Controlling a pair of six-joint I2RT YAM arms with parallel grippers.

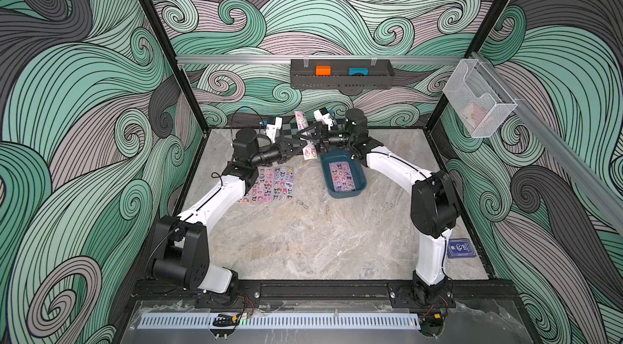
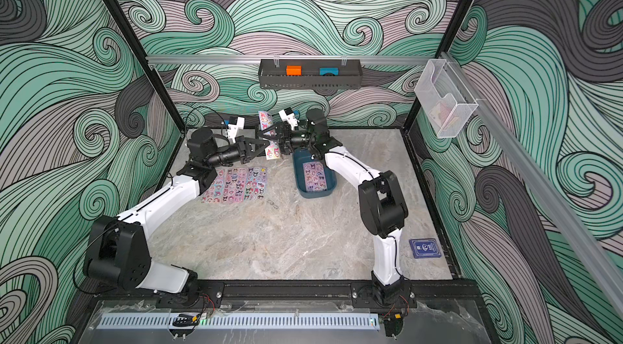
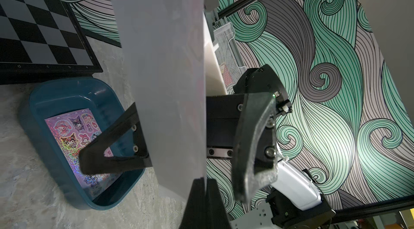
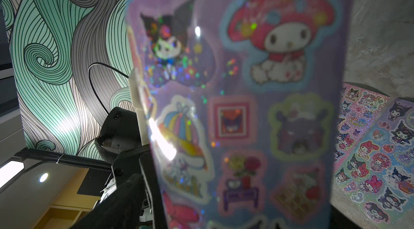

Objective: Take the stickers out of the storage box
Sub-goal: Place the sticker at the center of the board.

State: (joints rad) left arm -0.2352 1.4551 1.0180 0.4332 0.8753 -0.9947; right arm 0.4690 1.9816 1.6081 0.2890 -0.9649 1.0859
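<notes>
My 2 arms reach from their bases at the near edge of the desk [image 1: 303, 241]. The elbows bow outward and the forearms slant in toward the far middle, so both wrists lie roughly level and point at each other. My left end effector [image 1: 298, 146] is pressed together on an edge of 1 sticker sheet [image 1: 300, 120], which stands upright in the air between the 2 wrists. The left wrist view shows its blank white back [image 3: 168, 82], and the right wrist view shows its printed face [image 4: 246, 104], out of focus. My right end effector [image 1: 312, 136] is spread wide, its 2 fingers [image 3: 107, 149] standing on either side of the sheet and, as far as I can see, clear of it. It hangs above the far end of the storage box [image 1: 360, 187], the teal tub that sits on the desk near the chessboard [image 3: 33, 26]. Flat on the tub's bottom lies 1 boxed sheet [image 1: 342, 175]. To my left of the tub, apart from it and partly under my left forearm, 3 laid-out sheets [image 2: 236, 184] lie side by side on the desk.
</notes>
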